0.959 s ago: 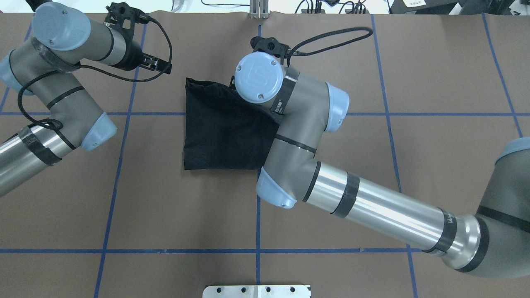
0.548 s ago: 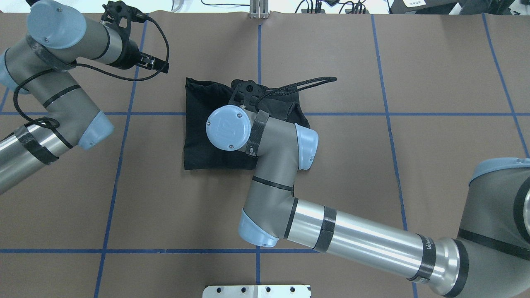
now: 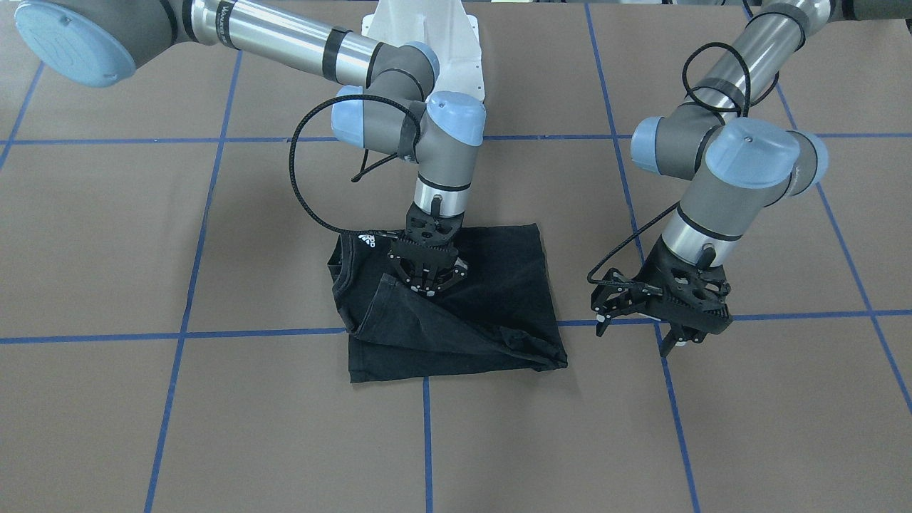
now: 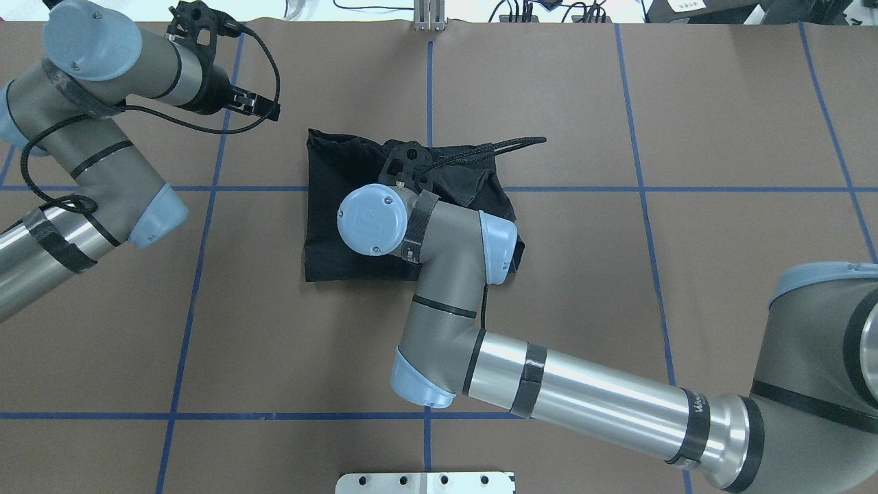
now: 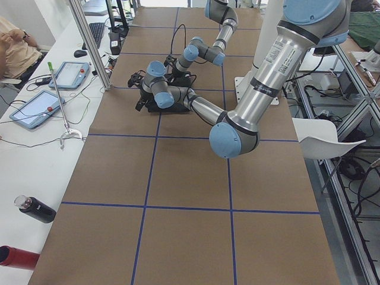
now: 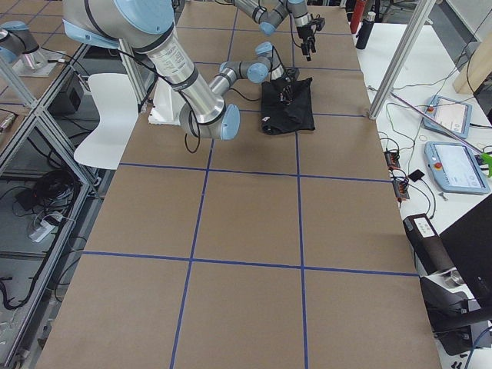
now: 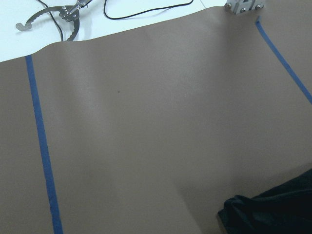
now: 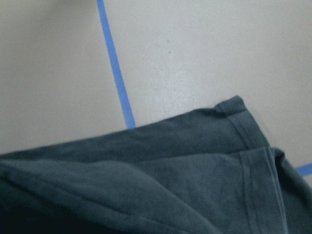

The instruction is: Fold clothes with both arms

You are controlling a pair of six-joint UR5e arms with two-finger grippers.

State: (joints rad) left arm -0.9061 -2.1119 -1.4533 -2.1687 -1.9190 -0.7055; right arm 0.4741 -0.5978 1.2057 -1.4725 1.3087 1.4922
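Brown table [image 3: 214, 427] crossed by blue tape lines [image 3: 185, 335]. A black T-shirt [image 3: 499, 285] lies partly folded near its middle. The right gripper [image 3: 427, 280] stands on the shirt, jaws pinching a folded-over flap. The left gripper [image 3: 673, 343] hovers beside the shirt, clear of the cloth; its jaws are wide open.

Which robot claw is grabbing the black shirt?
The right gripper: it pinches a fold of the black T-shirt. The left gripper hangs open over the table beside the shirt, holding nothing.

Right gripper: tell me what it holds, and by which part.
The right gripper pinches the black T-shirt by the edge of its folded-over layer.
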